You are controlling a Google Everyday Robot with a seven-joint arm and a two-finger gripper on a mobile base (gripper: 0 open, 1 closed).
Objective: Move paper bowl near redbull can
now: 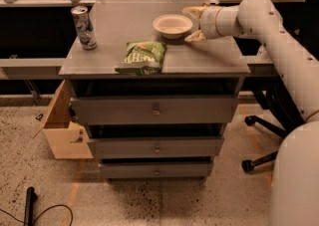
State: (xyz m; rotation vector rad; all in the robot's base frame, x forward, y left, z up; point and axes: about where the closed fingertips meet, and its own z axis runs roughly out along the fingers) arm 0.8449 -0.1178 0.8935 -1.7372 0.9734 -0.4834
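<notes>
Arm reaches in from right; gripper [189, 24] low over right rear of cabinet top [209, 58]. Its fingers [195, 35] spread apart, flanking right rim of paper bowl [169, 25]; contact not discernible. Bowl upright, center-rear. At left edge, redbull can [83, 27] upright, well apart from bowl. Toward front between them, green snack bag [142, 56] lying flat.
</notes>
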